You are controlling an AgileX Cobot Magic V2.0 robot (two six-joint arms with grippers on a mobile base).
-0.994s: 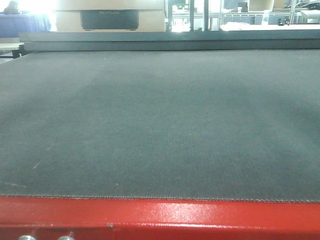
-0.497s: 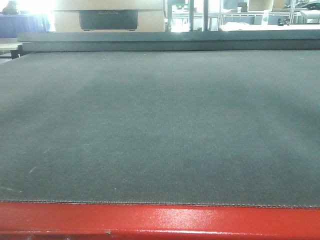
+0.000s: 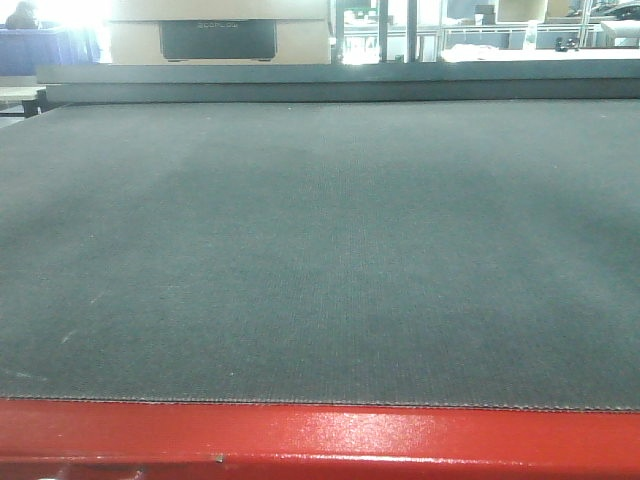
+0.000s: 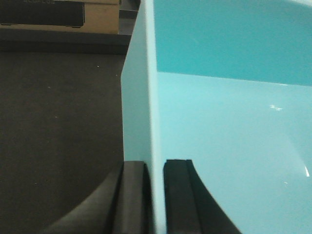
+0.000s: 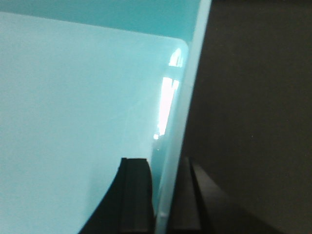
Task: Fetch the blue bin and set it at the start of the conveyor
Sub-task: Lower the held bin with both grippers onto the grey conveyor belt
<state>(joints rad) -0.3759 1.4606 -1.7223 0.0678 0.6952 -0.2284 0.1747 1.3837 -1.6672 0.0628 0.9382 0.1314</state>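
The blue bin is a light turquoise tub; it fills the right of the left wrist view and the left of the right wrist view. My left gripper is shut on the bin's left wall, one finger inside and one outside. My right gripper is shut on the bin's right wall in the same way. The dark grey conveyor belt lies beyond both walls. Its red frame edge runs along the bottom of the front view. The bin is out of the front view.
A raised grey ledge crosses the far end of the belt. Behind it stands a cardboard box with a black panel, which also shows in the left wrist view. Bright windows and shelving lie beyond.
The front view has shifted slightly: the red frame sits lower in the picture and the silver bolts have dropped out of view. The belt is otherwise the same.
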